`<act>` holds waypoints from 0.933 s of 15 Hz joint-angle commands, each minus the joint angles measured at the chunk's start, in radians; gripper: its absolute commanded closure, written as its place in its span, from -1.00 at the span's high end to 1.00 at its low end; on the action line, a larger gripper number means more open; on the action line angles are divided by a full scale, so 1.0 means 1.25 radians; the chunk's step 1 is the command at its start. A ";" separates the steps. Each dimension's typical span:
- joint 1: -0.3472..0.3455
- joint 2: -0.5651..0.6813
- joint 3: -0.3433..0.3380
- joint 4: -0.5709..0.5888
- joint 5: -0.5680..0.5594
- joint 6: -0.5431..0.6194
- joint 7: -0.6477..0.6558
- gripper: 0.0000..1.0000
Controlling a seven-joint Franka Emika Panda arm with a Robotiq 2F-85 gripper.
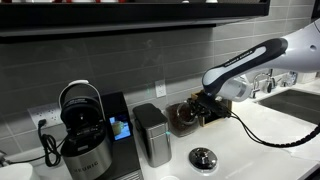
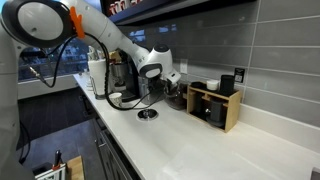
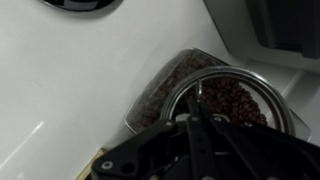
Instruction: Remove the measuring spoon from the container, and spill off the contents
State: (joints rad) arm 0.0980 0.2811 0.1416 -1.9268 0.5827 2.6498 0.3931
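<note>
**Brown beans in a clear jar, fingers closed at its mouth**

The clear square-sided jar (image 3: 222, 98) stands on the white tabletop (image 1: 250, 155) close to its back edge, by the grey tiled wall. In both exterior views it sits between a brushed-steel canister (image 1: 152, 133) and a wooden box (image 2: 215, 105), just beside each. It is well filled with small dark brown beans (image 3: 235, 100), which also show through its side wall in the wrist view.

The arm (image 2: 100, 35) reaches over the tabletop and tilts down onto the jar. The fingers (image 3: 188, 128) are nearly together, their tips right above the jar's open mouth, at the rim side nearest the camera. A thin pale sliver (image 3: 197, 97) runs from the tips toward the beans. It is too small and too dim to say whether it is the spoon's handle, but something thin is probably pinched between the tips. The spoon cannot be picked out for certain in any view.

A round metal lid (image 1: 203, 157) lies flat nearer the front edge, apart from the jar. A black coffee machine (image 1: 78, 125) stands beyond the canister, toward the tabletop's end. No beans lie loose on the white surface around the jar.
</note>
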 commanded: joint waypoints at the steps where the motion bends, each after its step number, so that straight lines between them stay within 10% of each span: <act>1: -0.001 0.009 0.002 0.004 0.020 0.005 0.002 -0.98; 14: 0.003 -0.015 -0.010 0.017 -0.039 -0.005 -0.015 -0.98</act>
State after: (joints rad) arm 0.0979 0.2726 0.1395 -1.9014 0.5632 2.6498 0.3743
